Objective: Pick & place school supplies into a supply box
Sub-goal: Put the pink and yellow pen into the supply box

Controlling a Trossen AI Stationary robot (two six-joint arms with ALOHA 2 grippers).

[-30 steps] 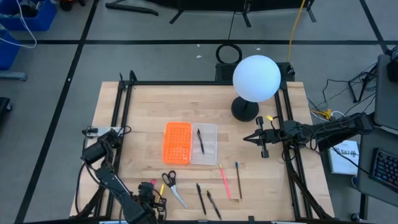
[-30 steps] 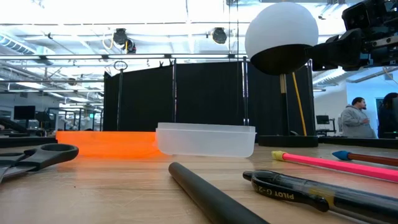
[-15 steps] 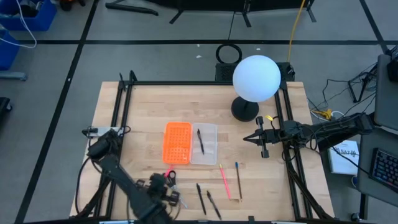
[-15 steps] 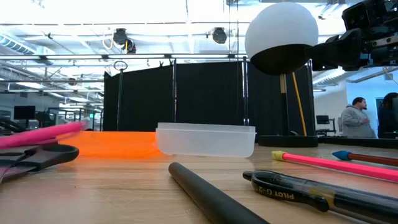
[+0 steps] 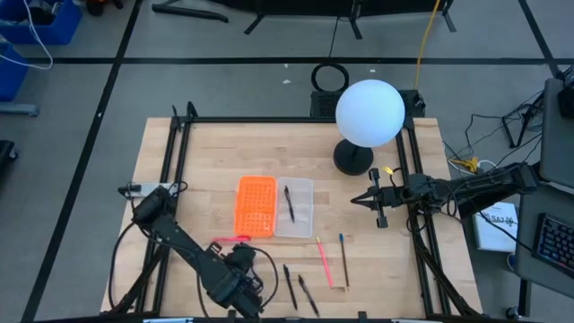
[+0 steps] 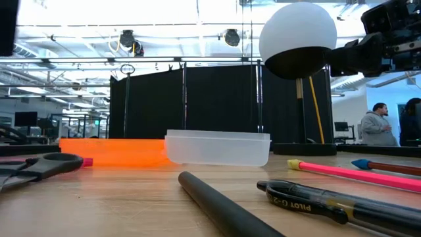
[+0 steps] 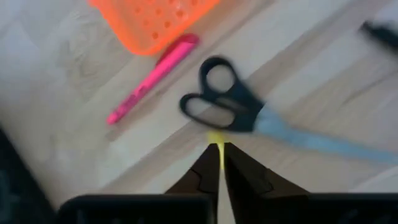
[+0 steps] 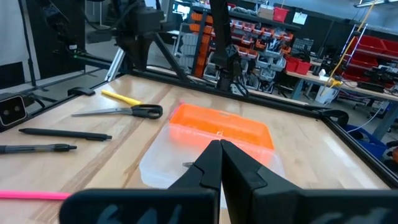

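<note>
The supply box lies open mid-table: an orange half (image 5: 256, 206) joined to a translucent tray (image 5: 294, 206) that holds a black pen (image 5: 289, 203). A pink pen (image 7: 152, 78) lies on the table along the orange half's near edge. My left gripper (image 7: 217, 146) hovers over the black-handled scissors (image 7: 227, 109), pointing down, its fingers a narrow slit apart with nothing held. The yellow pencil (image 8: 121, 98) lies beside the scissors and shows through that slit. My right gripper (image 5: 372, 202) waits shut and level at the table's right side.
Two black pens (image 5: 290, 285) (image 5: 308, 294), a pink pencil (image 5: 324, 262) and a reddish-brown pencil (image 5: 343, 258) lie near the front edge. A white globe lamp (image 5: 369, 112) stands at the far right. A black frame borders the table. People stand in the room beyond.
My left gripper has risen and gone toward the table's right edge, rolling at the wrist. The pink pen was raised off the table half a second ago. It now lies flat beside the orange half, clear of the fingers.
</note>
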